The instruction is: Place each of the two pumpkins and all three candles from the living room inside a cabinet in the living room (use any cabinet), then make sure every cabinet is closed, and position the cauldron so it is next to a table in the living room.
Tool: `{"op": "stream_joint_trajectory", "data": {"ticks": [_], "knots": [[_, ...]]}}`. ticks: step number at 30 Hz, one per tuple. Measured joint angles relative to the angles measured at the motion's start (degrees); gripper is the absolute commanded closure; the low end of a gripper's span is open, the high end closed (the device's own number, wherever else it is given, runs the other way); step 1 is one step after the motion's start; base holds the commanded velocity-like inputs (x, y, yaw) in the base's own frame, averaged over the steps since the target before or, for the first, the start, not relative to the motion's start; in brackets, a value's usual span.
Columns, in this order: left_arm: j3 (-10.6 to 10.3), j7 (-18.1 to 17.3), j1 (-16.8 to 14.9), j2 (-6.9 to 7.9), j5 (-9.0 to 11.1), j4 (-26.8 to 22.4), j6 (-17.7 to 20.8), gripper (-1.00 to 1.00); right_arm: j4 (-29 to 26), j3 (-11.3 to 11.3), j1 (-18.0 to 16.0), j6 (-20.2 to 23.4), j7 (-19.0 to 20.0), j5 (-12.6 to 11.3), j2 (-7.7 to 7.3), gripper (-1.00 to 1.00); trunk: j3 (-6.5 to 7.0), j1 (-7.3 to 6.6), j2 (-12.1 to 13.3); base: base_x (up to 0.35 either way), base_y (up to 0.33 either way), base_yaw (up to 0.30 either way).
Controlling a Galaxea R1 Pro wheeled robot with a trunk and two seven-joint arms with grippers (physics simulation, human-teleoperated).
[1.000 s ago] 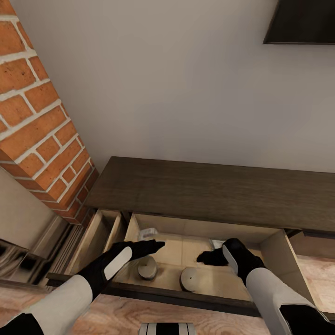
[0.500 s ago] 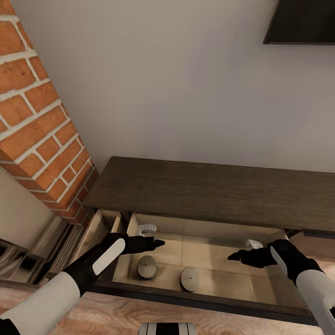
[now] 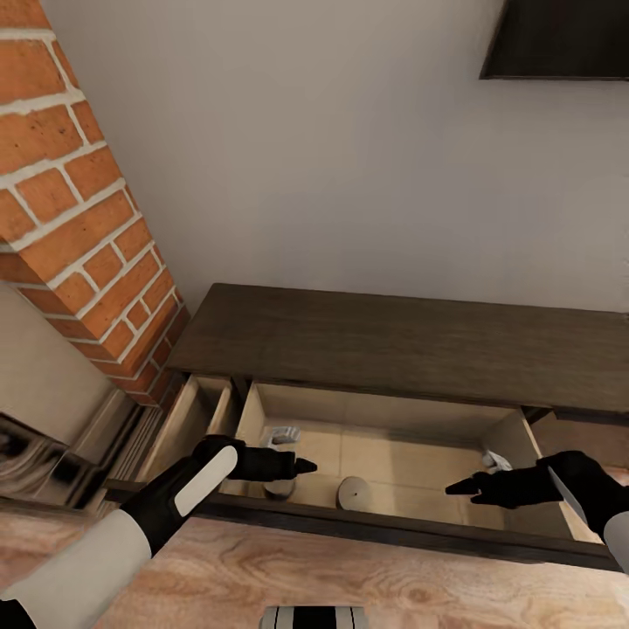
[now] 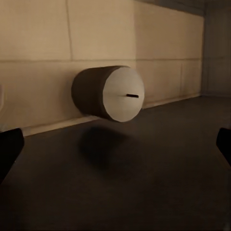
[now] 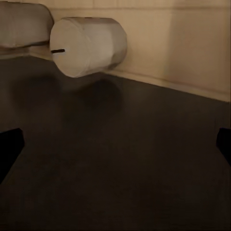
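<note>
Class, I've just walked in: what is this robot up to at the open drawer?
The cabinet has a drawer pulled out, with two candles standing inside on its pale floor. The left gripper and right gripper hover open over the drawer, one at each end, holding nothing. The drawer is not yet closed.

We see a red brick fireplace [image 3: 83, 218] at the left and a plain pale wall [image 3: 332, 148] beyond. A dark screen [image 3: 559, 39] hangs far right, and wood floor [image 3: 306, 581] lies near us.
</note>
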Motion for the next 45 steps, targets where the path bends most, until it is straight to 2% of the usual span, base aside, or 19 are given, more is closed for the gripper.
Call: {"op": "stream_joint_trajectory", "data": {"ticks": [3, 6, 7, 10, 12, 14, 17, 21, 26, 36, 42, 45], "knots": [[0.0, -0.1, 0.0, -0.01, 0.0, -0.1, 0.1, -1.00, -0.1, 0.1, 0.0, -0.2, 0.1, 0.0, -0.05, -1.00, 0.00, 0.00, 0.0, -0.318, 0.000, 0.000], [0.1, -3.1, -0.2, 0.08, -0.3, -0.2, -0.3, -1.00, -1.5, 0.1, 0.0, -0.3, 1.6, 0.0, -1.64, -1.00, 0.01, 0.00, 0.0, -0.111, 0.000, 0.000], [0.0, -6.3, 0.0, 0.17, -0.2, -0.1, 0.1, -1.00, -2.3, 0.0, -0.1, -0.7, 5.7, -0.3, -3.36, -1.00, 0.01, -0.01, 0.0, -0.021, 0.000, 0.000], [0.3, -10.4, 0.0, 0.24, -0.4, -0.1, 0.1, -1.00, -2.6, -0.4, 0.0, -2.3, 13.9, -0.5, -5.64, -1.00, 0.00, 0.00, 0.0, -0.006, 0.000, 0.000], [0.7, -10.9, -0.1, 0.22, -0.6, -0.2, 0.1, -1.00, -2.8, -1.1, -0.1, -2.6, 15.2, -0.6, -6.15, -1.00, 0.00, 0.00, 0.0, -0.001, 0.000, 0.000], [1.7, -11.1, -0.3, 0.19, -0.6, -0.2, 0.1, -1.00, -3.0, -2.4, -0.1, -2.7, 15.5, -0.5, -6.32, -1.00, 0.00, 0.00, 0.0, 0.000, 0.000, 0.000], [4.5, -11.1, -0.3, 0.13, -0.6, -0.4, 0.1, -1.00, -3.1, -4.5, -0.1, -2.7, 15.6, -0.5, -6.42, -1.00, 0.00, 0.00, 0.0, 0.000, 0.000, 0.000], [5.9, -11.0, -0.3, 0.08, -0.7, -0.4, 0.0, -1.00, -3.1, -5.1, -0.1, -2.7, 15.7, -0.5, -6.42, -1.00, 0.00, 0.00, 0.0, 0.000, 0.000, 0.000], [8.1, -11.0, -0.4, 0.01, -0.6, -0.5, 0.1, -1.00, -3.5, -5.3, -0.1, -2.7, 15.7, -0.5, -6.08, -1.00, 0.89, -1.09, 2.0, 0.000, 0.000, 0.000], [8.5, -11.3, -0.5, 0.02, -0.5, -0.6, 0.3, -1.00, -3.5, -5.0, -0.1, -3.8, 15.6, -0.1, -5.84, -1.00, 2.69, -3.29, 6.0, 0.000, 0.000, 0.000], [8.4, -11.3, -0.5, -0.25, -0.4, -0.6, 6.2, -1.00, -3.4, -5.0, -0.1, -3.9, 15.3, 0.1, -5.77, -1.00, 3.76, -4.61, 8.4, 0.000, 0.000, 0.000], [8.1, -11.2, -0.5, -0.68, -0.4, -0.6, 7.7, -1.00, -3.2, -4.9, 0.0, -6.0, 11.3, 0.1, -5.61, -1.00, 4.30, -5.27, 9.6, 0.000, 0.000, 0.000]]}}
